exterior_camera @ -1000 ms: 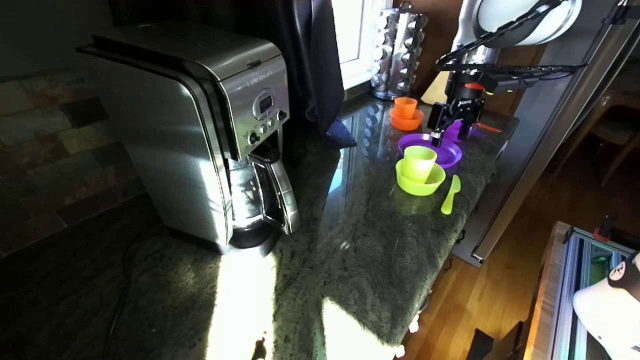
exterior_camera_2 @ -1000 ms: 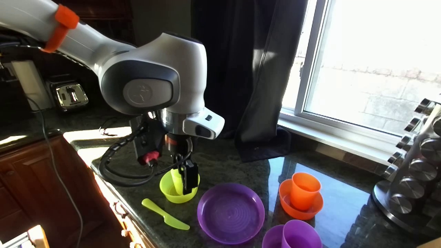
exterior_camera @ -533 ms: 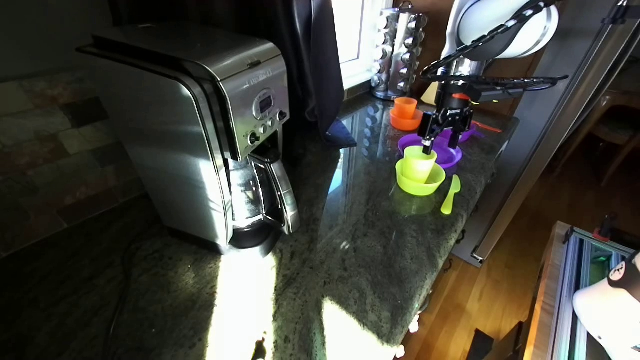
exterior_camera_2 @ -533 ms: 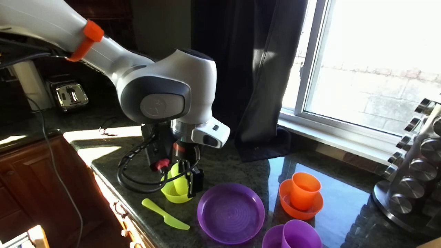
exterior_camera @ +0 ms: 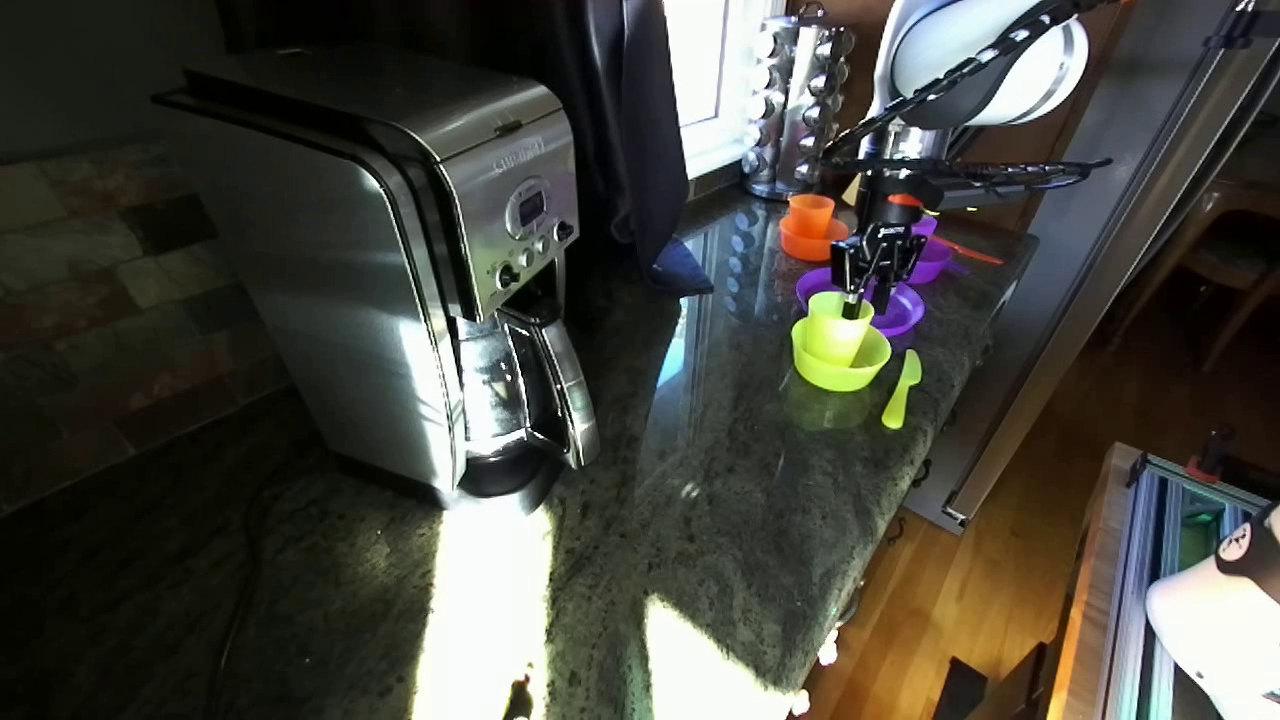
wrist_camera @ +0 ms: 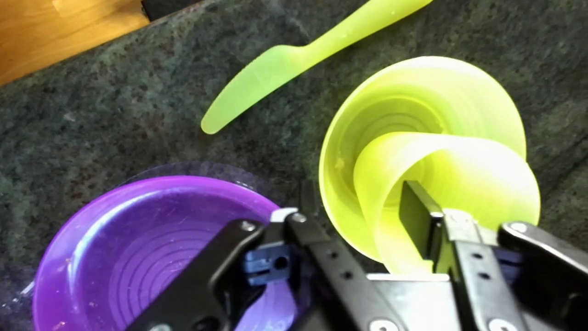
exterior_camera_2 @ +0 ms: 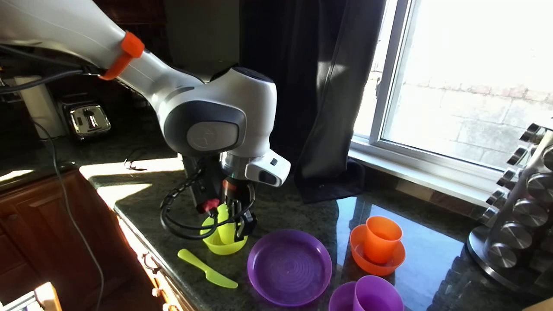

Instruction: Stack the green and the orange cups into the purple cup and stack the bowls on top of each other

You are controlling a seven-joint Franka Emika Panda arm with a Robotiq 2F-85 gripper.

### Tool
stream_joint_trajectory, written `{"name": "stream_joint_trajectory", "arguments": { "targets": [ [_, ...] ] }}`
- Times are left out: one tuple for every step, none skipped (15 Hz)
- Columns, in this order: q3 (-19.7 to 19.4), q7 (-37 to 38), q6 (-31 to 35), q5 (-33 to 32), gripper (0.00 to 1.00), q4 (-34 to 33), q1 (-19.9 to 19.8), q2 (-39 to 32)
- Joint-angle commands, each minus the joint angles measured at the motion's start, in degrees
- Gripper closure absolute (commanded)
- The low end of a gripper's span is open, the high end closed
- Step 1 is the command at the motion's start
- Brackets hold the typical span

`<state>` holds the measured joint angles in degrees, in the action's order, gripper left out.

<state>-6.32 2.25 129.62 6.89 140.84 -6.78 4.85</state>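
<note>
The green cup [wrist_camera: 500, 179] stands inside the lime green bowl [wrist_camera: 353, 124], leaning against its side. My gripper [wrist_camera: 360, 197] straddles the cup's wall: one finger is down inside the cup, the other outside it. A gap shows between the inner finger's pad [wrist_camera: 415, 220] and the wall, so the jaws are partly open and hold nothing. In an exterior view the orange cup [exterior_camera_2: 382, 239] stands in the orange bowl [exterior_camera_2: 373, 270], and the purple cup [exterior_camera_2: 376, 298] in the purple bowl [exterior_camera_2: 341, 298], which is cut off by the frame's edge.
A wide purple plate [exterior_camera_2: 289, 268] lies beside the green bowl, close under my outer finger. A lime knife [exterior_camera_2: 207, 270] is near the counter's front edge. The spice rack [exterior_camera: 795, 110] stands by the window. A coffee maker [exterior_camera: 400, 270] occupies the counter's other end.
From close above, my gripper has moved down and slightly across to the green cup's rim. Its fingers have drawn closer together. The cups and bowls stay where they were.
</note>
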Motion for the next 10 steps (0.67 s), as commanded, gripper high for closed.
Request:
{"name": "stream_joint_trajectory", "arguments": {
  "targets": [
    [0.0, -1.6, 0.1, 1.7, 0.84, -0.4, 0.6, -0.4],
    [0.0, -1.8, 0.0, 1.8, 0.93, -0.4, 0.6, -0.1],
    [0.0, -2.1, -0.2, 2.2, 0.99, -0.3, 0.7, 0.2],
    [0.0, -2.8, -0.6, 3.0, 1.00, -0.2, 0.8, 0.7],
    [0.2, -2.6, -0.4, 3.1, 1.00, 0.1, 0.9, 1.2],
    [0.3, -2.9, -0.5, 3.5, 1.00, 0.3, 1.0, 1.8],
    [0.3, -3.2, -0.8, 3.7, 0.99, 0.4, 1.2, 2.4],
    [0.1, -4.3, -2.0, 4.7, 0.99, 0.6, 1.4, 3.5],
    [0.1, -4.4, -2.3, 4.2, 0.99, 1.2, 1.3, 4.9],
    [-0.1, -4.8, -3.3, 3.9, 0.99, 1.6, 1.2, 6.7]
  ]
}}
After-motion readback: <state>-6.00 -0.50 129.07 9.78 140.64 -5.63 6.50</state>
